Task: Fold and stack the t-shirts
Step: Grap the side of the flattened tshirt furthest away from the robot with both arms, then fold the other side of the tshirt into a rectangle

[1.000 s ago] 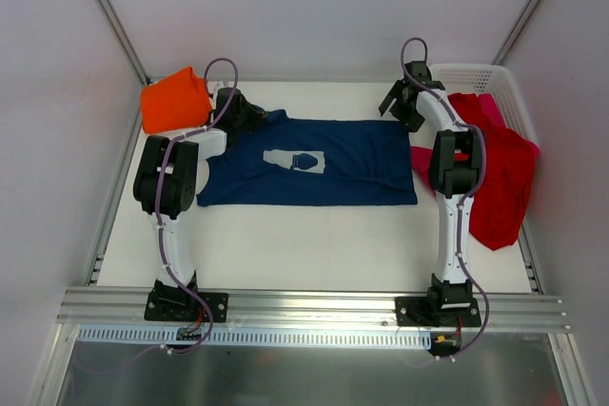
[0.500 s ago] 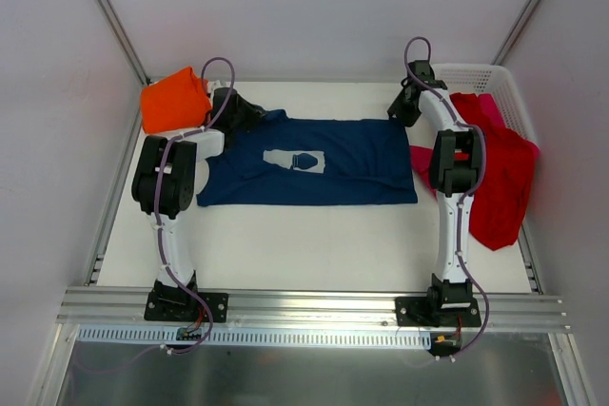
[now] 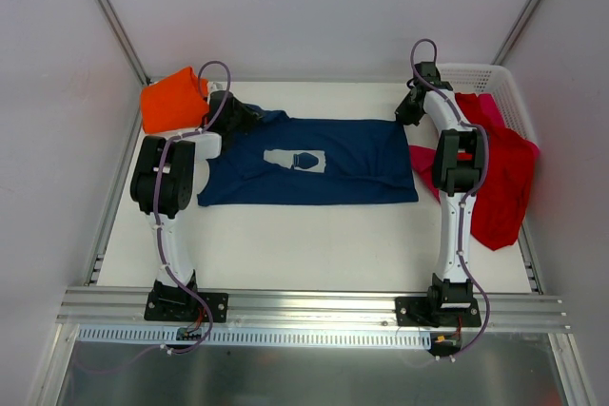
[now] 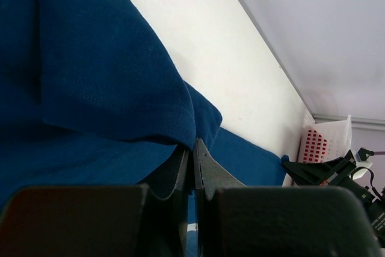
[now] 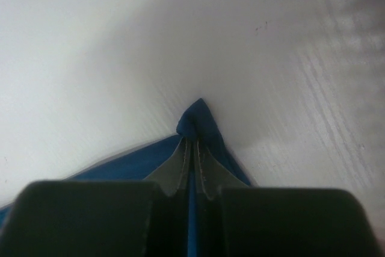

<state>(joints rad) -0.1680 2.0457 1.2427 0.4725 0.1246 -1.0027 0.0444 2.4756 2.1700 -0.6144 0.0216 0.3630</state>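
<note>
A navy blue t-shirt point(image 3: 314, 173) with a pale chest print point(image 3: 297, 160) lies spread flat across the middle of the table. My left gripper point(image 3: 245, 117) is shut on the shirt's far left corner; the left wrist view shows its jaws point(image 4: 194, 148) pinching a fold of the navy cloth point(image 4: 90, 76). My right gripper point(image 3: 407, 113) is shut on the far right corner, where a small peak of navy cloth point(image 5: 196, 118) sticks out past the fingertips point(image 5: 192, 144). An orange t-shirt point(image 3: 173, 100) sits bunched at the far left. Red and pink t-shirts point(image 3: 500, 173) hang over the basket at the right.
A white lattice basket point(image 3: 485, 78) stands at the far right corner, with red cloth draped over its near rim. White walls close in on the table point(image 3: 314, 244) at the left, back and right. A metal rail point(image 3: 314, 306) runs along the near edge.
My right gripper moved onto the shirt's far right corner and closed on it. The left arm stayed put, still holding its corner.
</note>
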